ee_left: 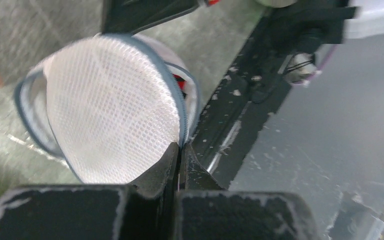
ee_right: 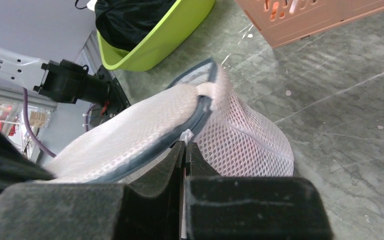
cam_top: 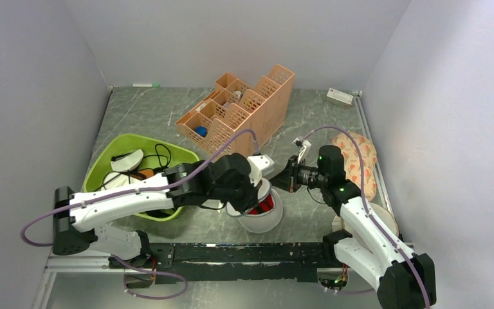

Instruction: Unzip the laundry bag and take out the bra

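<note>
The white mesh laundry bag (cam_top: 262,219) stands at the near middle of the table with its lid tilted up. The red bra (cam_top: 265,205) shows inside the gap, and as a red sliver in the left wrist view (ee_left: 181,82). My left gripper (cam_top: 257,192) is shut on the lid's grey zipper edge (ee_left: 180,125) and holds the lid (ee_left: 110,105) up. My right gripper (cam_top: 285,177) is shut on the white zipper pull (ee_right: 186,136) at the bag's right side, next to the mesh wall (ee_right: 245,145).
A green basin (cam_top: 112,151) with a black garment and cables sits at the left. An orange organiser (cam_top: 244,109) stands behind. A floral cloth (cam_top: 360,164) and a beige round pouch (cam_top: 386,219) lie at the right. A black rail (cam_top: 231,252) runs along the near edge.
</note>
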Robot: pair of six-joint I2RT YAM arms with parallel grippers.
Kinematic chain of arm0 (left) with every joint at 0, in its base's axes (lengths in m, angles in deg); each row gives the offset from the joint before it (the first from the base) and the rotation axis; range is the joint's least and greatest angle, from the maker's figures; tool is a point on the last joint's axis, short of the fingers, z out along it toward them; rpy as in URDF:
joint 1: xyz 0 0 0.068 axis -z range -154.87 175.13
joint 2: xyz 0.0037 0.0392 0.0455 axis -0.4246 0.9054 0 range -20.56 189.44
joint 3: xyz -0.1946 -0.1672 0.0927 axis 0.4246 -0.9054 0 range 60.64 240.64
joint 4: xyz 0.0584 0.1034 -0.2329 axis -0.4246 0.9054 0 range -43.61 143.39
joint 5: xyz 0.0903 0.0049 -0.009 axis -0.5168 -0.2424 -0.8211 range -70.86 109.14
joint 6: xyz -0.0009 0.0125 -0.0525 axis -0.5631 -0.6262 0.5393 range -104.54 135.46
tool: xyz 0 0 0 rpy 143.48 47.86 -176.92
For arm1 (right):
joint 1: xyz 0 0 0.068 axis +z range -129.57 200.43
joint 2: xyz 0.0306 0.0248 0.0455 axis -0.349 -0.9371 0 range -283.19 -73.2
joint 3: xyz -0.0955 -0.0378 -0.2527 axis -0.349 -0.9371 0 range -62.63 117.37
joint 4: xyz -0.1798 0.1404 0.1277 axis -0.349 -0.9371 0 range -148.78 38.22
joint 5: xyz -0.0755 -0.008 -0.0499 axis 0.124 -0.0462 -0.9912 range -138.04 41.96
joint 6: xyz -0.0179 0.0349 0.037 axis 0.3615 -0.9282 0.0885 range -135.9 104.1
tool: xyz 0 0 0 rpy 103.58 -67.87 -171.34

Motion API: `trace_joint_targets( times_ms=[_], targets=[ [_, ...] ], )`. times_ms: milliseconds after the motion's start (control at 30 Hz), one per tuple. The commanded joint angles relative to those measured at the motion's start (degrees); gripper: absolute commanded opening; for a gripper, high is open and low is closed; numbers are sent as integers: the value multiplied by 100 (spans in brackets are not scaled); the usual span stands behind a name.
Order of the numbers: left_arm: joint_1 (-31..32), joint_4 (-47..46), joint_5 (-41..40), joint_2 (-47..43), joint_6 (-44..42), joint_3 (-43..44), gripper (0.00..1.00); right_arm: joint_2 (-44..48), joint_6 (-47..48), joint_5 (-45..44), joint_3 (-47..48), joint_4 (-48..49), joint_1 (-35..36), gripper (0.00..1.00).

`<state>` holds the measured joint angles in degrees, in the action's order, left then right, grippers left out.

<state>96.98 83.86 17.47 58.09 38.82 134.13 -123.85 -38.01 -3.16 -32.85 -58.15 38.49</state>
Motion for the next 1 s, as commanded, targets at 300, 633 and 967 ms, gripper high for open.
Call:
trace_joint_targets(
  times_ms=[300,633,967],
  targets=[
    [39,-889,1779,-938,-1011,40,7,-439,-163,822,-69,826,19,0],
    [-387,-1060,1141,-595,480,48,7,-775,-58,-320,543,-533,84,12],
    [-1343,-1106,1112,-891,1481,-139,7,-322,-458,-2497,1564,-3508,204,79]
  ],
)
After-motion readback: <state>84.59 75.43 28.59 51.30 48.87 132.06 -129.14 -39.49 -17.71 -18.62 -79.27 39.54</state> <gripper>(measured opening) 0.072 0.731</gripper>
